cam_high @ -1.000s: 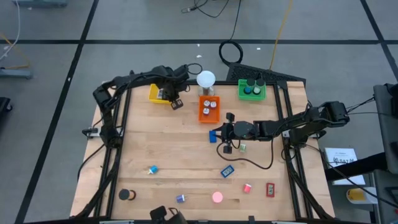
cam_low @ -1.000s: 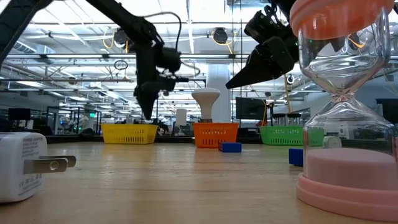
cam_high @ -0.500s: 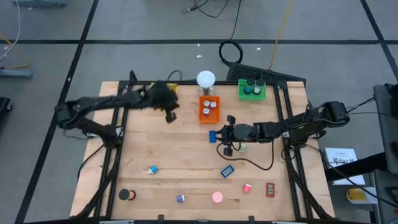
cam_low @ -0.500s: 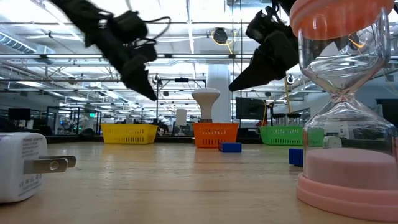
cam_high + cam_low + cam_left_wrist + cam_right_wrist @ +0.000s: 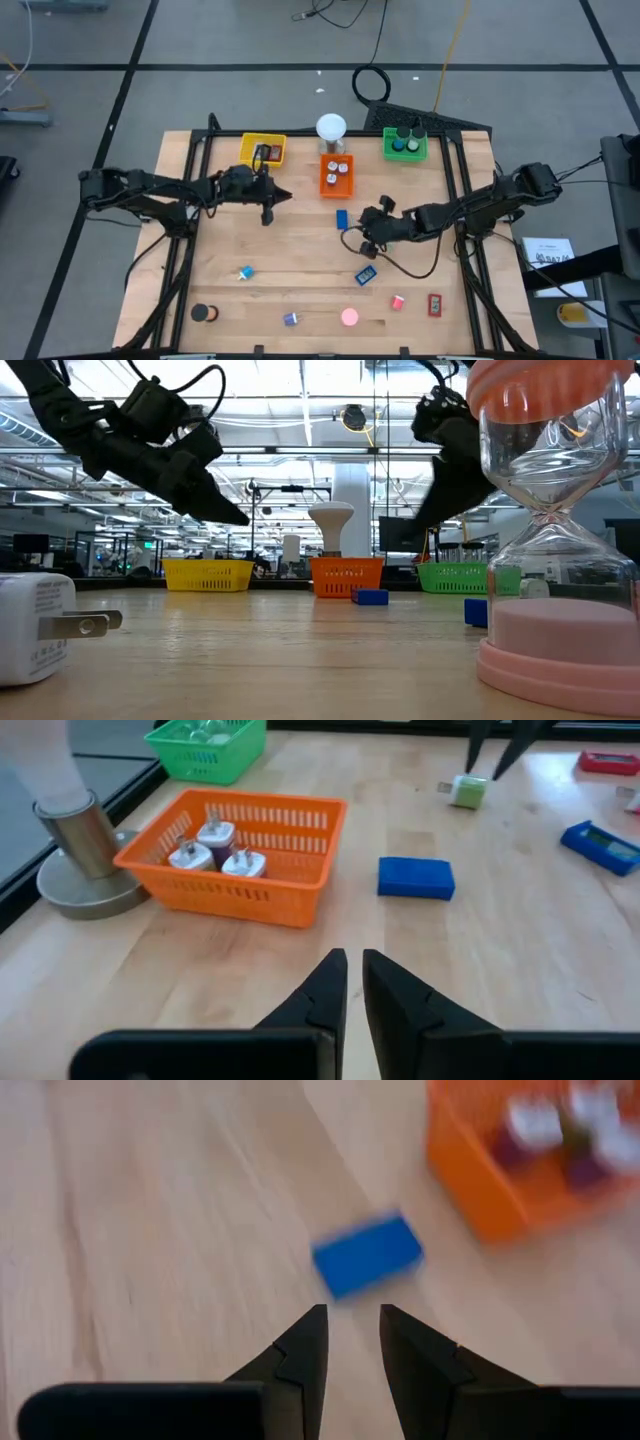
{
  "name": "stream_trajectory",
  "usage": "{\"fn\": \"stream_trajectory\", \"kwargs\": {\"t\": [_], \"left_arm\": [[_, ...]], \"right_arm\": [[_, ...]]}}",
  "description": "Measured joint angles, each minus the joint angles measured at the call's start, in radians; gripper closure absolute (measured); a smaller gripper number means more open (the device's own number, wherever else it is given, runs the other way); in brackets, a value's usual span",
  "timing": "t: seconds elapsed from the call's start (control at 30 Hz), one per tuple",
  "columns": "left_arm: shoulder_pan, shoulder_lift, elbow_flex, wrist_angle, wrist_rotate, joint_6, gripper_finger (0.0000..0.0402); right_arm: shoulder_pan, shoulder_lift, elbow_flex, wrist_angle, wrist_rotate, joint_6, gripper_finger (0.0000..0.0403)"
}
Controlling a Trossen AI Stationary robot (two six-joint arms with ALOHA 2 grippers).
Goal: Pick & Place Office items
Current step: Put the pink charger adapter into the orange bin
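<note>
While both arms hang over the bench (image 5: 300, 260) in the high view, the blue block (image 5: 342, 218) lies flat just below the orange tray (image 5: 337, 177), between the left gripper (image 5: 272, 203) and the right gripper (image 5: 368, 226). The right gripper is the nearer, so the pick looks like its job. It should centre over the block before dropping.

Seen from the low view, both grippers ride well above the wood, and the blue block sits on it before the orange tray. The descent should be straight, with no sideways sweep that could push the block into the tray.

Through the left wrist view, the left jaws stand nearly closed on nothing.

Looking from the right wrist view, the right jaws are parted by a narrow gap and empty, with the block just ahead. That gap looks too tight for the block, so they should widen first.
</note>
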Motion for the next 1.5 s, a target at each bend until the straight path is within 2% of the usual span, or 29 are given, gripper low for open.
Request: {"fn": "stream_trajectory", "kwargs": {"t": [0.13,0.23,0.47,0.8,0.97,1.2,1.43,1.5], "left_arm": [[-0.015,0.0,0.013,0.0,0.0,0.0,0.036],[-0.023,0.0,0.017,0.004,-0.001,0.005,0.036],[-0.026,0.0,0.017,0.011,-0.001,0.005,0.036],[-0.025,0.0,0.017,0.019,-0.001,0.005,0.036],[-0.025,0.0,0.018,0.083,-0.002,0.005,0.036],[-0.025,0.0,0.018,0.138,-0.002,0.0,0.036],[-0.025,0.0,0.018,0.148,-0.002,-0.016,0.036],[-0.025,0.0,0.018,0.158,-0.002,-0.024,0.036]], "right_arm": [[0.029,0.0,0.076,-0.345,-0.005,0.289,0.0318],[0.056,0.0,0.122,-0.531,-0.027,0.456,0.0311],[0.089,0.0,0.202,-0.742,-0.148,0.675,0.0252],[0.089,0.0,0.205,-0.761,-0.163,0.888,0.0136],[0.087,0.0,0.205,-0.759,-0.13,0.913,0.0099],[0.07,0.0,0.203,-0.704,-0.113,0.913,0.009],[0.14,0.017,0.203,-0.649,-0.147,0.953,0.01],[0.178,0.029,0.202,-0.623,-0.194,0.995,0.01]]}}
